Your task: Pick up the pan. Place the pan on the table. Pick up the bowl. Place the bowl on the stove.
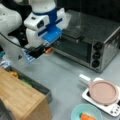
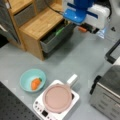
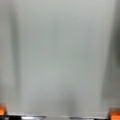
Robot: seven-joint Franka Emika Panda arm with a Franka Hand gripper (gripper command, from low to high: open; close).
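Pan (image 2: 57, 98) sits on the stove (image 2: 40, 107) down at about 6 o'clock in a front view, looks rigid and light, its stubby white handle (image 2: 72, 80) seems the best grab, while the pincer (image 1: 41, 51), apparently spread open and empty, hangs well away.

White-and-blue arm raised, its gripper (image 1: 47, 50) empty, orange-tipped fingers (image 3: 114, 115) spread wide at the wrist view's bottom corners.
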